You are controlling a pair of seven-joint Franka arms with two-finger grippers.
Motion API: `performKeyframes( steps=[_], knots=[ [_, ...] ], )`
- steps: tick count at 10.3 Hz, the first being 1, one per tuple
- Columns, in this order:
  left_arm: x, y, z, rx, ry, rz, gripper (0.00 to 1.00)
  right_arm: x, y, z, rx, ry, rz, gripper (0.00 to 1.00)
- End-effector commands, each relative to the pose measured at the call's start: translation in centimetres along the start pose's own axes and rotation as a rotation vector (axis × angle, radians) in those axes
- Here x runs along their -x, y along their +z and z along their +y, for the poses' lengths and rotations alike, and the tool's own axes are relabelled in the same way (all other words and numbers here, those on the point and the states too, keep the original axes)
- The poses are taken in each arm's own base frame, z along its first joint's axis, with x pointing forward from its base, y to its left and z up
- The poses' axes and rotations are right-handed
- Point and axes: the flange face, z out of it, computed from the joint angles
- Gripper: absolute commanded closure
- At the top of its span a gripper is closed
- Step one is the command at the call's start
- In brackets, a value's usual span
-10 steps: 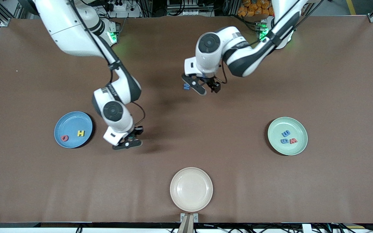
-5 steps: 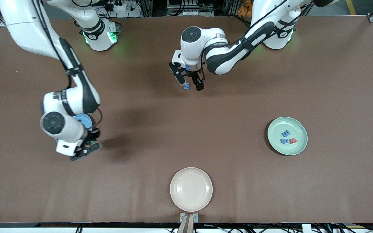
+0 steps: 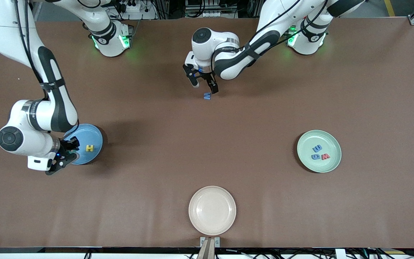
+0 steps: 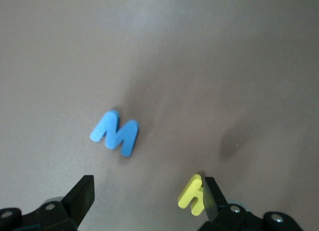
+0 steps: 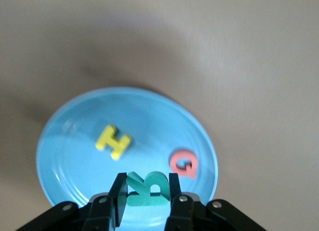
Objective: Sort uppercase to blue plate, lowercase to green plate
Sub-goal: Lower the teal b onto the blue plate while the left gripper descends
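Brown matte tabletop [image 3: 207, 151] carries a sky-blue round plate [image 3: 93, 135] toward the right arm's end, holding a yellow foam H [image 3: 90, 148] and red foam G [image 5: 183, 163], where the right gripper [image 5: 145, 191] hangs pinching a teal-green foam R [image 5: 148, 189]. A mint-green round plate [image 3: 331, 165] toward the left arm's end holds blue foam e [image 3: 317, 148], blue foam g [image 3: 315, 156] and red foam w [image 3: 325, 156]; an empty beige plate [image 3: 212, 210] lies nearest the camera. Spread wide, the left gripper [image 3: 203, 82] hovers over a blue foam W [image 3: 207, 96] and yellow foam h [image 4: 192, 198] on the table.

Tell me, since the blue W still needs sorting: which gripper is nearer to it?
Left. The left gripper hangs open over the table right beside the blue W. The right gripper is over the blue plate, shut on the green R.
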Motion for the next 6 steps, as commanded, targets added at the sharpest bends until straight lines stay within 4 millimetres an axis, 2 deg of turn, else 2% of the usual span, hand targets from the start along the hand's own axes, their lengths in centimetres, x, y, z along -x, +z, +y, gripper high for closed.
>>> performKeyframes(
  steps=[1, 2, 3, 5, 6],
  knots=[
    [1.2, 0.4, 0.0, -0.022, 0.002, 0.005, 0.1, 2.6, 2.4, -0.5, -0.053, 0.018, -0.033, 0.67],
    [1.4, 0.6, 0.2, -0.022, -0.001, 0.0, 0.1, 3.2, 3.9, -0.9, -0.083, 0.04, -0.045, 0.67],
    [1.5, 0.6, 0.5, -0.02, -0.006, 0.0, 0.1, 3.3, 4.5, -1.6, -0.12, 0.062, -0.041, 0.67],
    [1.9, 0.3, 1.6, -0.013, -0.004, 0.002, 0.14, 3.3, 4.9, -1.9, -0.125, 0.063, -0.043, 0.59],
    [2.2, 0.1, 1.7, -0.018, -0.006, 0.002, 0.14, 3.2, 4.9, -1.8, -0.121, 0.062, -0.04, 0.4]
  ],
)
